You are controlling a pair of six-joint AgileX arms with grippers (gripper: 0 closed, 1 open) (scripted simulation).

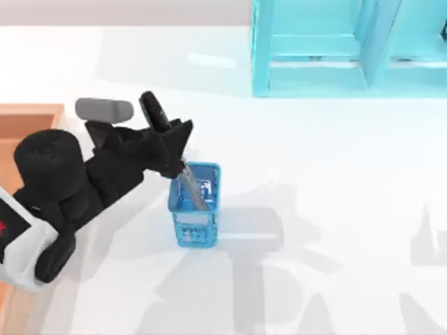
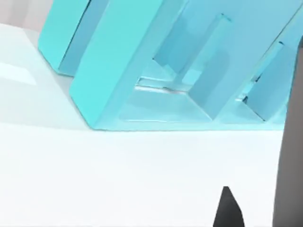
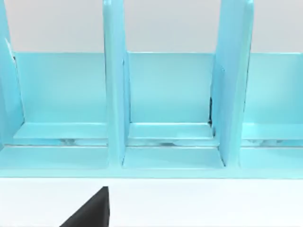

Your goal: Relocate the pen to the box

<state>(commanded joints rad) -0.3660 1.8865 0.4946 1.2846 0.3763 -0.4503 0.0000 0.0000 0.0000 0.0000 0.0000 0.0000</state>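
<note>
The table (image 1: 328,209) was a plain, glossy white surface, with broad grey shadows falling across its near half and a pale strip of wall beyond its far edge. Up at the far side, right of centre, stood the cyan shelf unit (image 1: 335,49), its open compartments facing the table; the left wrist view caught it at a slant (image 2: 142,61) and the right wrist view faced it square on, upright dividers and all (image 3: 113,94).

And there was the left arm, reaching in from the table's left side, with the left gripper (image 1: 174,155) right over the blue mesh cup (image 1: 195,209) near the middle. The pen (image 1: 191,185) leaned in that cup, grey barrel angled down inside, its upper end meeting the gripper's tips. The fingers appeared to be closed on the pen's top, though the dark gripper body hid the contact itself. The box (image 1: 28,125) sat at the table's left edge, orange-brown, mostly covered by the arm, well apart from the pen. A dark fingertip (image 3: 92,210) poked into the right wrist view above bare white table.
</note>
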